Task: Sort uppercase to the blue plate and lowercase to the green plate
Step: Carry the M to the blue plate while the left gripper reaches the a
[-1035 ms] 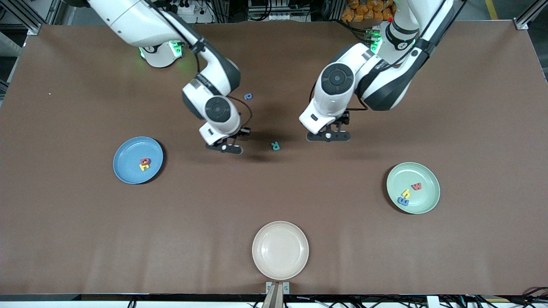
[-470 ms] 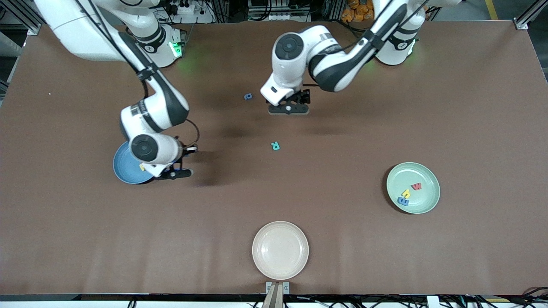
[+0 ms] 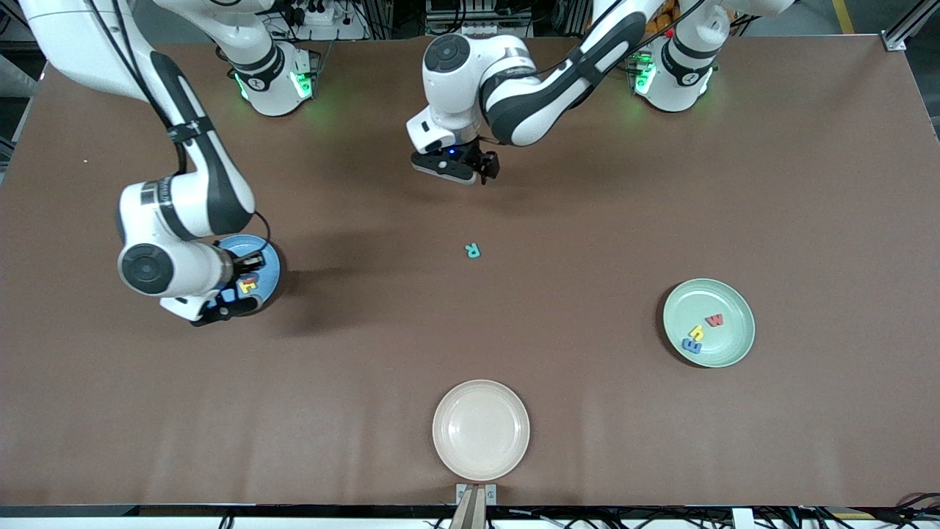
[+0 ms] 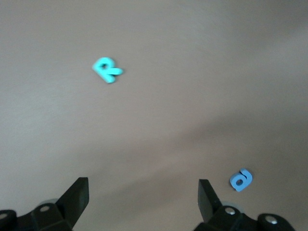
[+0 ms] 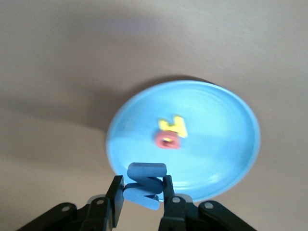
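My right gripper [image 5: 140, 194] pinches the light, squashy blue M [image 5: 144, 188] by its side edges over the blue plate [image 5: 231, 144]; my left gripper [image 4: 143, 197] hangs wide open, empty, over the small blue letter [image 4: 240, 180].

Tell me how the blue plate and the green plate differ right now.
The blue plate shows two letters, a yellow one and a red one; the green plate holds three: red, yellow and blue. The right gripper hangs over the blue plate's rim, shut on a blue letter; nothing hangs over the green plate. Both are round with shallow rims.
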Robot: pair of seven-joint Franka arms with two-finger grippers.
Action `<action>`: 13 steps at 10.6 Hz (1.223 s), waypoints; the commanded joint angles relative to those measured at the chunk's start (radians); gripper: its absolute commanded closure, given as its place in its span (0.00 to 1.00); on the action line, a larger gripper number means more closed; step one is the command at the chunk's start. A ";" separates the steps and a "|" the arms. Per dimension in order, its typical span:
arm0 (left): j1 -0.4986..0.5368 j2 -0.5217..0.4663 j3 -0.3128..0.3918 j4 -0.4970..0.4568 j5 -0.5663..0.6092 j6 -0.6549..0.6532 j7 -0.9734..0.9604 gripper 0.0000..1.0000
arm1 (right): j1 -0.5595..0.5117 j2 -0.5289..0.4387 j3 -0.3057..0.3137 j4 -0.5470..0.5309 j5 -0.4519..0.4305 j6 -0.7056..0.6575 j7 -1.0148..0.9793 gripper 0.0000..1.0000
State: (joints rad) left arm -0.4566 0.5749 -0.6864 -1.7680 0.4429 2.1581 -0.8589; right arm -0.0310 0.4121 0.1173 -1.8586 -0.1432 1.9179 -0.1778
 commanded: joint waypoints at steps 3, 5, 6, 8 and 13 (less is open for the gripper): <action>-0.034 0.125 0.007 0.091 0.082 -0.004 0.341 0.00 | 0.007 -0.042 -0.111 -0.111 -0.006 0.050 -0.167 0.70; -0.036 0.143 0.005 0.110 0.079 -0.006 0.455 0.00 | -0.013 -0.047 -0.113 -0.192 -0.004 0.149 -0.178 0.69; -0.037 0.152 0.005 0.111 0.080 -0.004 0.506 0.00 | -0.021 -0.049 -0.113 -0.226 -0.004 0.188 -0.187 0.69; -0.056 0.170 0.005 0.131 0.080 -0.004 0.621 0.00 | -0.023 -0.047 -0.114 -0.257 -0.004 0.237 -0.201 0.62; -0.147 0.215 0.042 0.162 0.089 0.041 0.681 0.00 | -0.027 -0.061 -0.116 -0.252 0.002 0.231 -0.196 0.41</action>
State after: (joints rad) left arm -0.5631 0.7639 -0.6738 -1.6363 0.5091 2.1756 -0.1943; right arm -0.0401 0.3946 -0.0072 -2.0863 -0.1426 2.1500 -0.3610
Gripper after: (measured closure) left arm 0.000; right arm 0.410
